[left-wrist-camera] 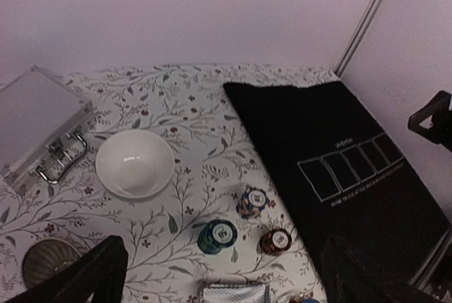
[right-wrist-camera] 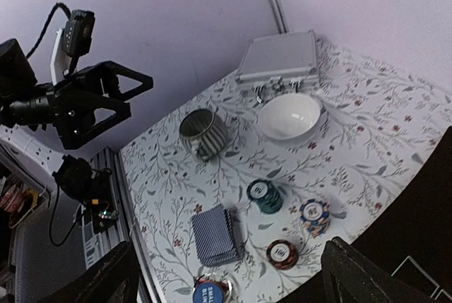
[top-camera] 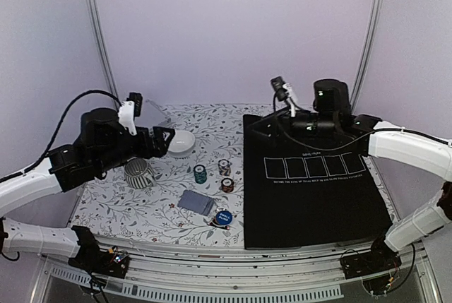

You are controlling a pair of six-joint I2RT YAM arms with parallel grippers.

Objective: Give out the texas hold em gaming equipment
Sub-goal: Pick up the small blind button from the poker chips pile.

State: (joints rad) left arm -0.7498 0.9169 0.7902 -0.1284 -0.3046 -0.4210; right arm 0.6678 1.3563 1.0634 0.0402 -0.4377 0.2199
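Note:
Three short stacks of poker chips stand on the floral cloth: teal (top-camera: 200,173) (left-wrist-camera: 217,236) (right-wrist-camera: 265,195), blue-orange-white (top-camera: 224,167) (left-wrist-camera: 253,201) (right-wrist-camera: 314,216) and red-brown (top-camera: 227,184) (left-wrist-camera: 275,241) (right-wrist-camera: 282,253). A grey-blue-backed card deck (top-camera: 196,202) (right-wrist-camera: 215,234) lies in front of them, with the blue round button (top-camera: 223,217) (right-wrist-camera: 208,292) to its right. My left gripper (top-camera: 164,141) (left-wrist-camera: 226,283) is open and empty, raised above the mug and bowl. My right gripper (top-camera: 258,126) (right-wrist-camera: 234,282) is open and empty, raised over the mat's far left corner.
A black mat (top-camera: 311,190) (left-wrist-camera: 339,140) with several printed card boxes covers the right half. A white bowl (top-camera: 182,142) (left-wrist-camera: 134,162) and striped mug (top-camera: 138,173) (right-wrist-camera: 203,133) stand at the left. A silver metal case (left-wrist-camera: 35,116) (right-wrist-camera: 279,59) lies at the far left.

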